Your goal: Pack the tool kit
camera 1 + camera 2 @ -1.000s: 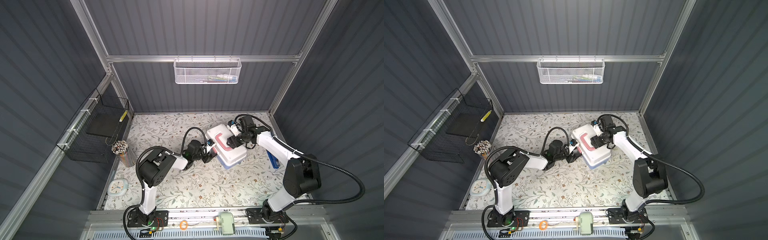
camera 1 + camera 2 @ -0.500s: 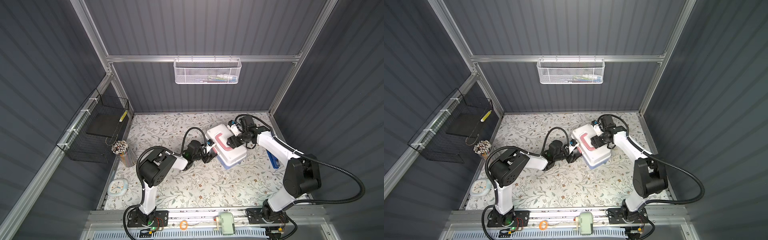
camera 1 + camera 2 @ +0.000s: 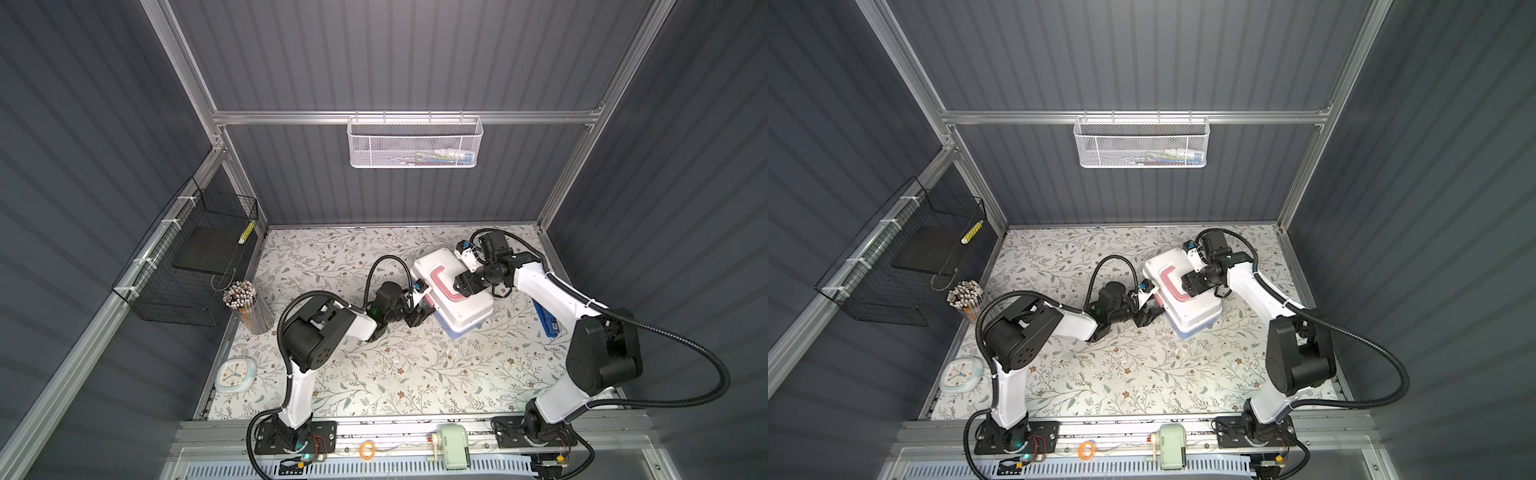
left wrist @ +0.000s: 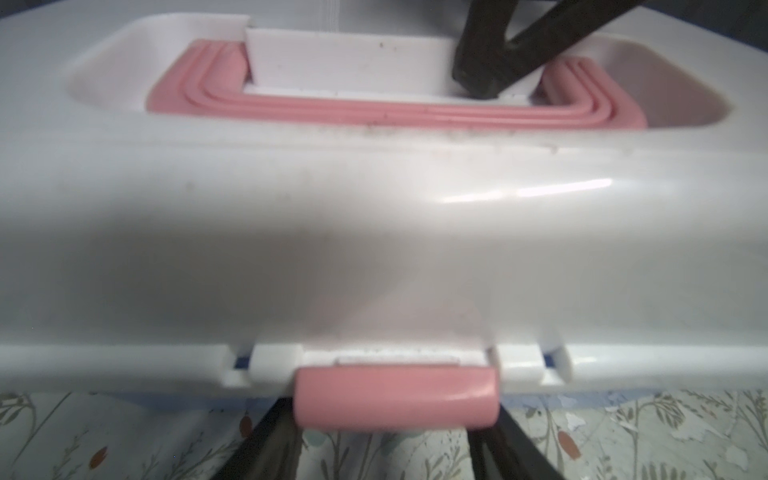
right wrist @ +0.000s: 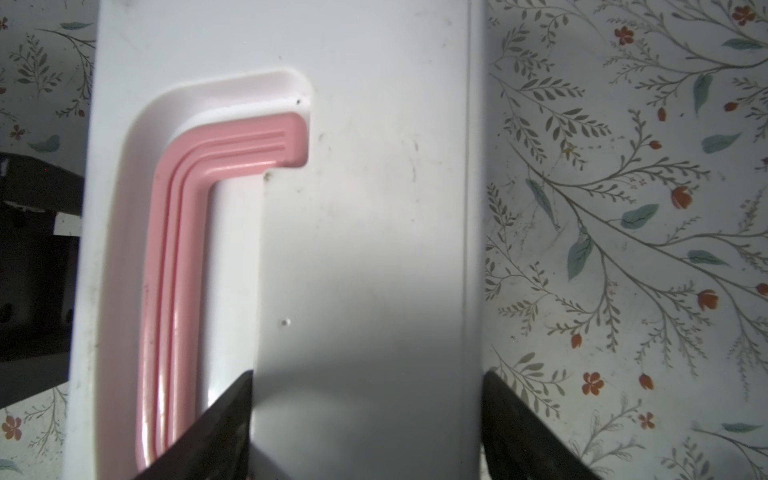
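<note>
The tool kit [image 3: 461,309] [image 3: 1196,311] lies at the back right of the table with its white lid down and its pink handle [image 5: 174,257] folded flat in its recess. My left gripper [image 3: 420,315] [image 4: 386,440] is at the kit's front side. Its fingers [image 4: 266,440] are at both ends of the pink latch [image 4: 395,397]. My right gripper [image 3: 465,284] [image 5: 365,415] reaches down on the lid from the right. One finger sits in the handle recess and the other over the lid's outer edge, clamping that strip of the lid.
A blue flat object [image 3: 547,322] lies by the right wall. A cup of pencils [image 3: 249,307] and a small clock [image 3: 234,375] stand at the left. The black wire basket [image 3: 187,270] hangs on the left wall, the white mesh basket [image 3: 413,143] on the back wall.
</note>
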